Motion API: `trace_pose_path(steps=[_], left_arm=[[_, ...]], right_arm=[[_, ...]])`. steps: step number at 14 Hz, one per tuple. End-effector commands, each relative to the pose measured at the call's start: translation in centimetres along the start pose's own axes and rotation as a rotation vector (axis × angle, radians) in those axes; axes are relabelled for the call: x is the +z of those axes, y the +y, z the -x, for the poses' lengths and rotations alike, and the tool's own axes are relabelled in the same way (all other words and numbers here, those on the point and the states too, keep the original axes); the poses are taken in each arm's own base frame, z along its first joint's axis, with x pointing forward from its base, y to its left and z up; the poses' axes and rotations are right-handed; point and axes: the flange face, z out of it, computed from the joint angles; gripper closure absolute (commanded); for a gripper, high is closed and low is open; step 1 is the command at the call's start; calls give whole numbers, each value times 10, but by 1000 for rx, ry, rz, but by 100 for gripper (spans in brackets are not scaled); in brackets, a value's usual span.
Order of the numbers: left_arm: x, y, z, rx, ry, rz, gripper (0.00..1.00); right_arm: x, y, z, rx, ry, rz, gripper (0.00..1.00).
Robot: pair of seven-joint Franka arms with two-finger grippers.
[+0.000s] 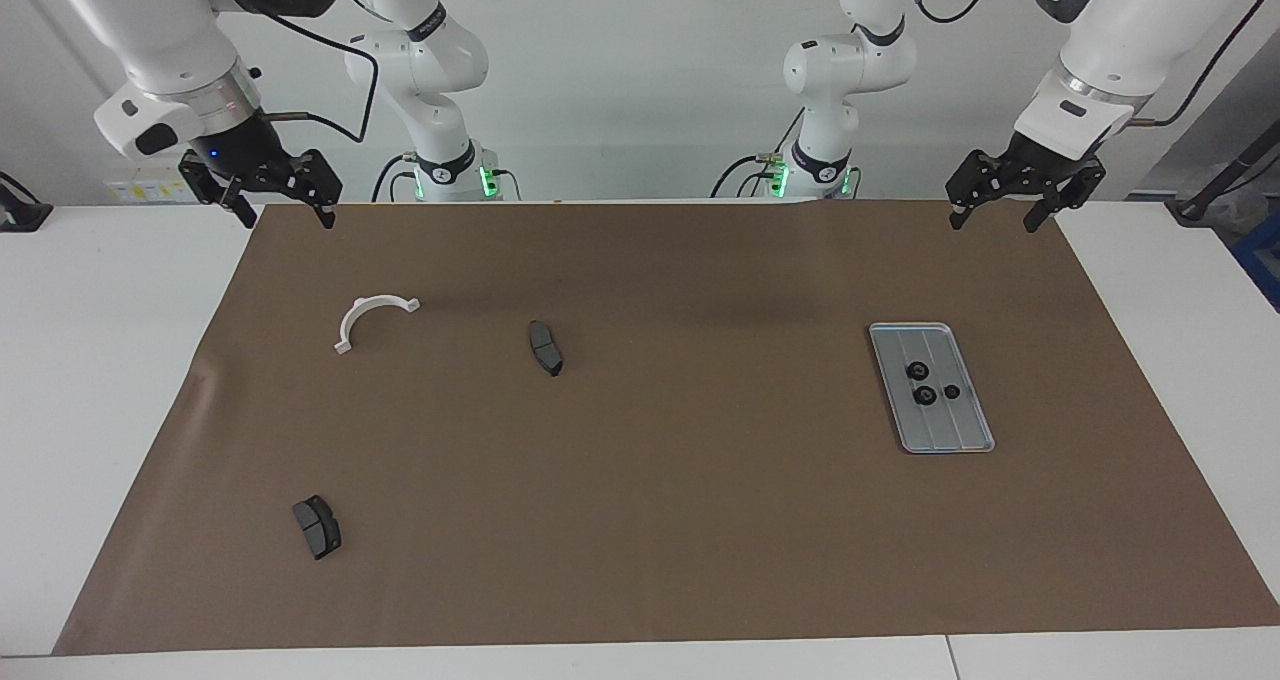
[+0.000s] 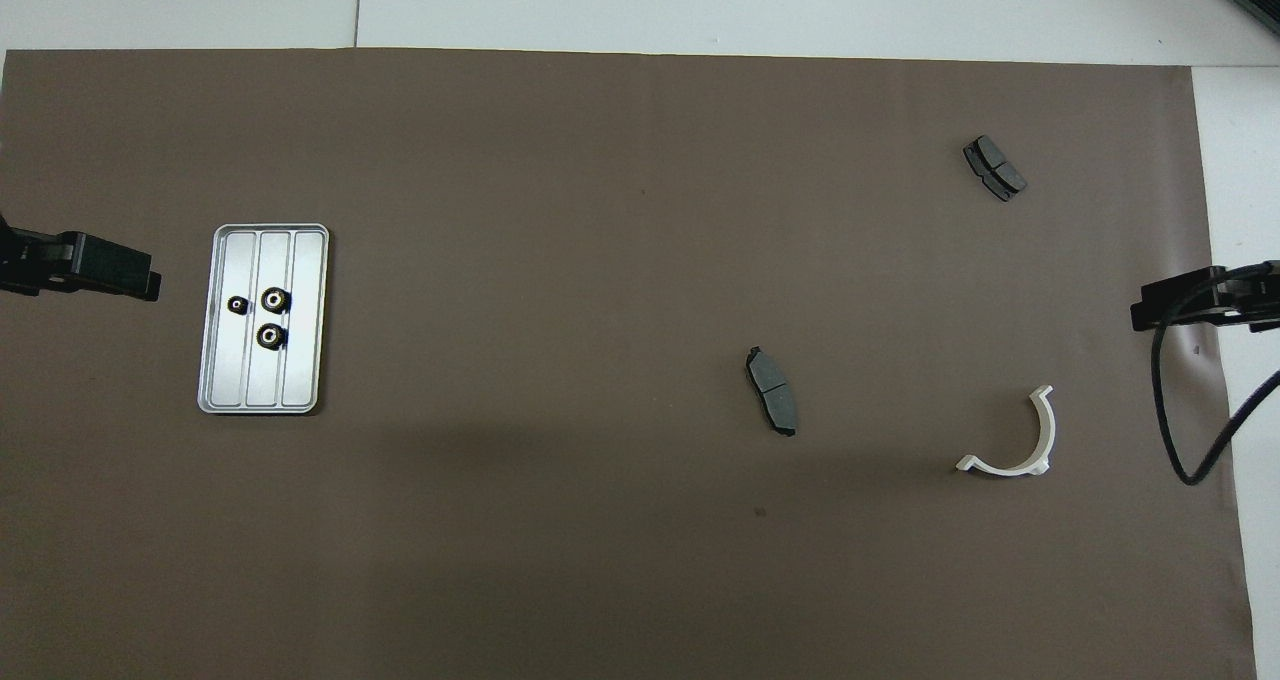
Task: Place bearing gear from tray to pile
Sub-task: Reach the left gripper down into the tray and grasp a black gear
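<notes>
Evidently my left gripper [image 1: 1000, 212] hangs open; small stiff gears [image 1: 925, 394] (likely slippery) on the tray [image 1: 960, 430] want rim pinching.

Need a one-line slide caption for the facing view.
Both arms wait raised, left tool and right tool open; three black gears sit in the tray at the left arm's end.

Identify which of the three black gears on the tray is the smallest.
The smallest gear lies on the tray toward the left arm's end of the table, beside the two larger gears.
</notes>
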Motion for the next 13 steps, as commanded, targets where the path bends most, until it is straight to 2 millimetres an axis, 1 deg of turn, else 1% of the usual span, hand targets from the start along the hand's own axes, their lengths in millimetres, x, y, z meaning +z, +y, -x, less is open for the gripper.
trace_pose_path(steps=[1, 4, 5, 6, 7, 8, 10, 11, 13], left_arm=[[0, -1, 6, -3, -8, -10, 0], [1, 0, 5, 0, -6, -9, 0], [5, 1, 9, -2, -8, -11, 0], [14, -1, 13, -3, -5, -14, 0], [20, -13, 16, -25, 22, -18, 0], [28, -21, 13, -45, 63, -23, 0], [54, -15, 12, -42, 71, -25, 0], [61, -15, 7, -42, 73, -23, 0], [81, -18, -7, -44, 66, -16, 0]], right_arm=[[-1, -2, 3, 10, 2, -16, 0], [-2, -2, 3, 10, 4, -16, 0], [-2, -2, 3, 10, 5, -16, 0], [-2, -2, 3, 10, 4, -16, 0], [-1, -2, 3, 10, 2, -16, 0], [-2, -2, 3, 10, 4, -16, 0], [-2, -2, 3, 10, 4, -16, 0], [-2, -2, 3, 10, 4, -16, 0], [-2, -1, 3, 12, 4, -16, 0]])
